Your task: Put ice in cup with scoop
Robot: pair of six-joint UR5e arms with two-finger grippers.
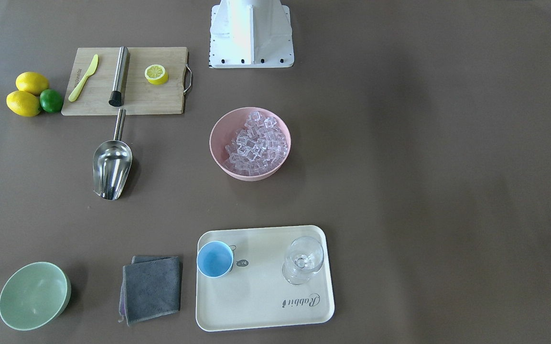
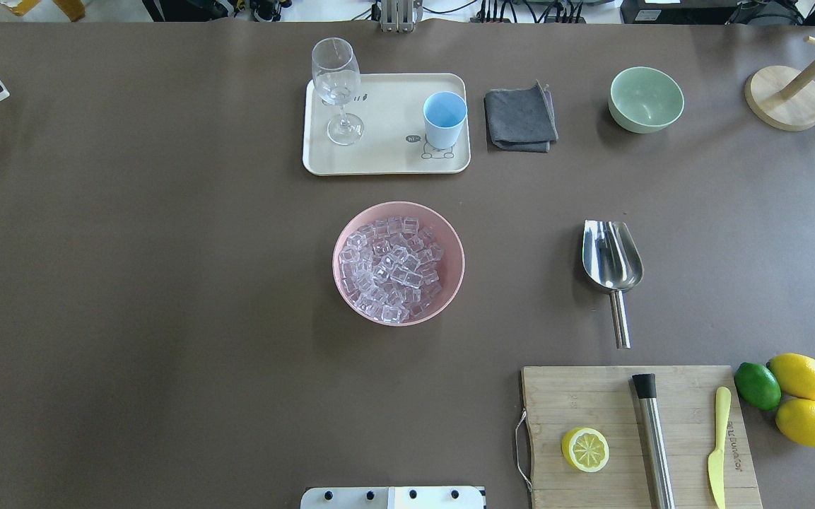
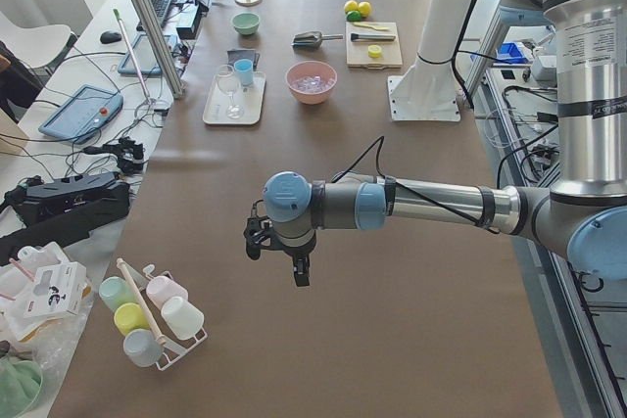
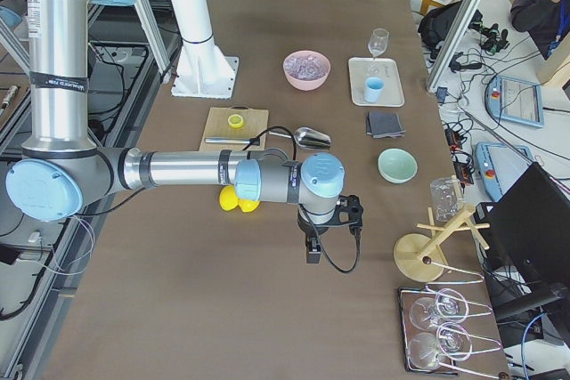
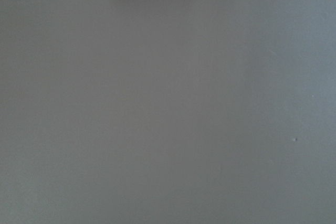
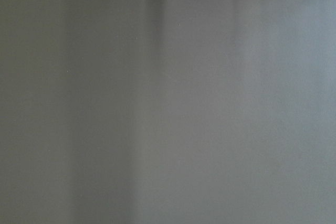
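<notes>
Shiny stainless-steel scoop (image 2: 612,263) lies on the robot's right of the pink bowl (image 2: 456,249), long axis running away from the robot with the handle on the robot's side, so I'd use the right gripper (image 4: 312,246). Clear ice cubes (image 2: 391,270) fill that bowl, and the small light-blue cup (image 2: 444,116) stands beyond it. Overhead gives me the scoop's axis but no arms; only the side views show that gripper and the left gripper (image 3: 297,271), and I can't tell their jaws.

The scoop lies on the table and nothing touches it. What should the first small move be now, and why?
Probably bring the right hand over the scoop and down toward its handle. The scoop lies free on the robot's right side of the table, handle pointing toward the robot; the ice is all in the pink bowl and the cup looks empty.
</notes>
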